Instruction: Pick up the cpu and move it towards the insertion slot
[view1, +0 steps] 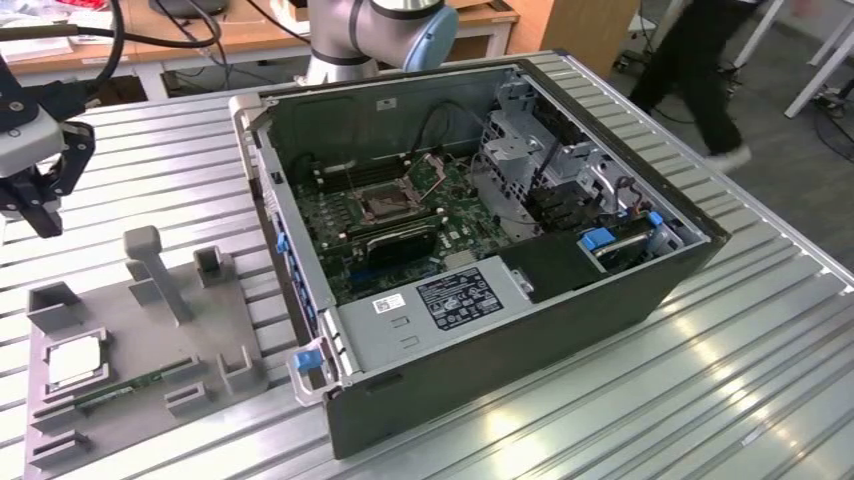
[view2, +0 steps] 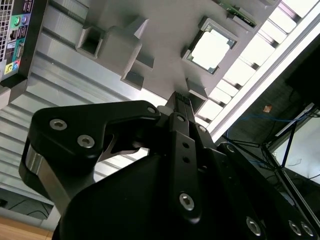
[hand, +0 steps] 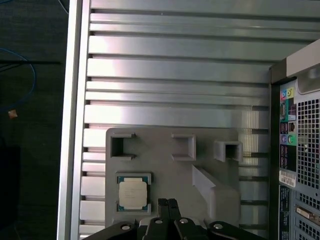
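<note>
The cpu (view1: 72, 360) lies flat in a square holder on the grey fixture plate (view1: 127, 335), at the exterior view's lower left. Both wrist views show it, silver-topped, cpu (hand: 133, 193) and cpu (view2: 210, 49). My gripper (view1: 44, 222) hangs well above the table beyond the plate's far end, shut with nothing between its fingers. In the first wrist view the gripper (hand: 168, 203) shows its two fingertips pressed together beside the cpu. The insertion slot (view1: 388, 205) is a dark square socket with a silver frame on the motherboard inside the open case.
The open computer case (view1: 534, 330) lies on the slatted metal table (view1: 747, 380). On the plate, several grey posts and pockets stand and a green memory stick (view1: 134, 384) lies. The arm's base (view1: 367, 40) rises behind the case. A person (view1: 694, 70) walks at the back right.
</note>
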